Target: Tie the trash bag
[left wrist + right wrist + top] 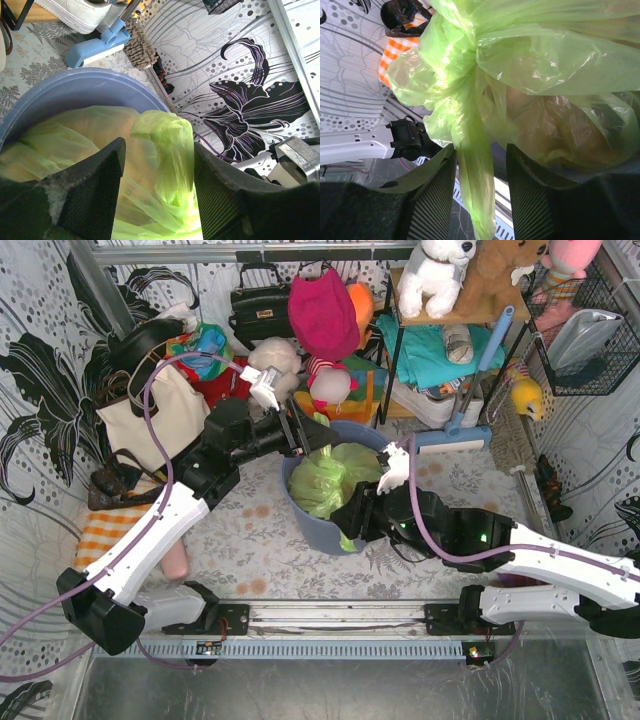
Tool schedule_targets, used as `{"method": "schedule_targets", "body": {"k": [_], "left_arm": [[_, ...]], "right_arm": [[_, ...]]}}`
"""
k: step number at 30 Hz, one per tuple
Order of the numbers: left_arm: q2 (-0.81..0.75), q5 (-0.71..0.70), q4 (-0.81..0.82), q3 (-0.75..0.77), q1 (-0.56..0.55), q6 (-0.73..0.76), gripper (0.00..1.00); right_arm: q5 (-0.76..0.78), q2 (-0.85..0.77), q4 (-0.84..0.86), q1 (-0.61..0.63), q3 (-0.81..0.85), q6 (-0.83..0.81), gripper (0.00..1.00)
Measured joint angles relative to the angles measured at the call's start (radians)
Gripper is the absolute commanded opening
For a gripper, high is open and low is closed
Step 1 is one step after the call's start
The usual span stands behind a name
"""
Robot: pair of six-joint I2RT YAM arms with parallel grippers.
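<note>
Top external: the trash bag (325, 480) sits inside the blue-grey bin (312, 530), mouth up, within reach from both sides.
Left gripper (159, 150): jaws apart around a rolled ear of the bag's rim, not pinching yet; likely one tail for the knot.
Right gripper (481, 150): likewise spread, straddling a twisted strand that hangs below a bunched gather.
Plastic: thin, crinkly, translucent lime; brown paper (560, 130) shows through.
Bin: smooth, round, rigid; I'd say it holds the bag steady for tying.
</note>
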Motion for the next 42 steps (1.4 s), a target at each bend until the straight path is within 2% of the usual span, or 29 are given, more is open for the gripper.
{"method": "schedule_targets", "body": {"k": [9,11,15,19,21,22,24,25,32,39,42], "left_arm": [[0.0,0.0,0.0,0.0,0.0,-0.002,0.61],[0.0,0.0,0.0,0.0,0.0,-0.002,0.58],[0.0,0.0,0.0,0.0,0.0,-0.003,0.5],[0.0,0.003,0.0,0.0,0.0,-0.003,0.47],[0.0,0.01,0.001,0.0,0.0,-0.006,0.39],[0.0,0.015,0.002,0.0,0.0,-0.008,0.29],[0.0,0.024,0.006,0.0,0.0,-0.015,0.04],[0.0,0.028,0.009,0.0,0.0,-0.016,0.0],[0.011,0.033,0.037,0.016,0.0,0.013,0.0],[0.197,0.04,-0.024,0.344,-0.004,0.13,0.0],[0.232,0.045,-0.027,0.391,-0.006,0.157,0.0]], "right_arm": [[-0.06,-0.02,0.027,0.0,-0.019,-0.018,0.35],[-0.06,-0.02,0.027,0.0,-0.019,-0.026,0.28],[-0.048,-0.02,0.027,0.0,-0.019,-0.04,0.07],[-0.027,-0.017,0.027,0.0,-0.019,-0.045,0.0],[-0.019,-0.017,0.027,0.0,-0.019,-0.045,0.0],[-0.018,-0.017,0.027,0.0,-0.019,-0.045,0.0],[-0.014,-0.017,0.027,0.0,-0.019,-0.045,0.0],[-0.014,-0.016,0.027,0.0,-0.019,-0.045,0.0],[-0.019,0.004,0.026,0.0,0.009,-0.06,0.0],[-0.074,0.012,0.028,-0.002,0.172,-0.113,0.0],[-0.106,-0.013,0.047,-0.002,0.163,-0.11,0.0]]}}
